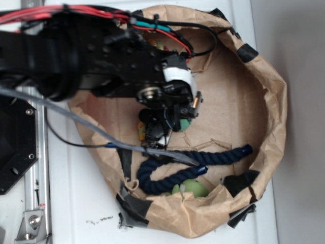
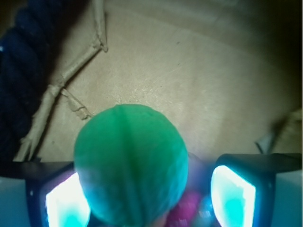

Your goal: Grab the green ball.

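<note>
Teal-green dimpled rubber ball [image 2: 130,163] sits between the gripper's [image 2: 150,191] spread fingers, just beside the dark navy rope [image 2: 21,71]. Nothing is clamped yet. Closing off-centre could squirt it away.

Arm reaching in from the left, tool pointed downward.

The black arm [image 1: 76,56] extends from the left edge, with red and black cabling along its upper side and a white band at the wrist [image 1: 179,76]. The tool [image 1: 170,124] hangs below the wrist. In the wrist view its two fingers [image 2: 234,189] stand apart at the lower corners, pads lit pale, with a green ball [image 2: 130,163] between them; contact with the pads cannot be confirmed.
</note>
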Tool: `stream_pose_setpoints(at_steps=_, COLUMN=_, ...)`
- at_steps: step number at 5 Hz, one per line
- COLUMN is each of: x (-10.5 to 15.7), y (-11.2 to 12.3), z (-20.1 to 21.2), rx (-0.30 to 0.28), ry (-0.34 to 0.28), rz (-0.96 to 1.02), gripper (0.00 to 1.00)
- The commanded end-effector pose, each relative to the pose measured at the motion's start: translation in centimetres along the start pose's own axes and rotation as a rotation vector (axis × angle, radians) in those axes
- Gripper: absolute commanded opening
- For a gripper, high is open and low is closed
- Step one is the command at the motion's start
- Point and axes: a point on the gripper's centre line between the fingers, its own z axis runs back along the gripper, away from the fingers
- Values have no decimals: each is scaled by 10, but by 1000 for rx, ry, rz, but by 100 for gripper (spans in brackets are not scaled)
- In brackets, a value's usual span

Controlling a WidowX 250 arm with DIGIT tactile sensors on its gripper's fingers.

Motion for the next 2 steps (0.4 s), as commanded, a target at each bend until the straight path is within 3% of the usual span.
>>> stream_pose_setpoints(at_steps=1, x=14, y=14, z=28, rx=147, ry=3, rz=87, gripper=0)
stream_pose_setpoints(at_steps=2, x=27, y=8, z=77, rx=190, ry=-65, rz=228, gripper=0)
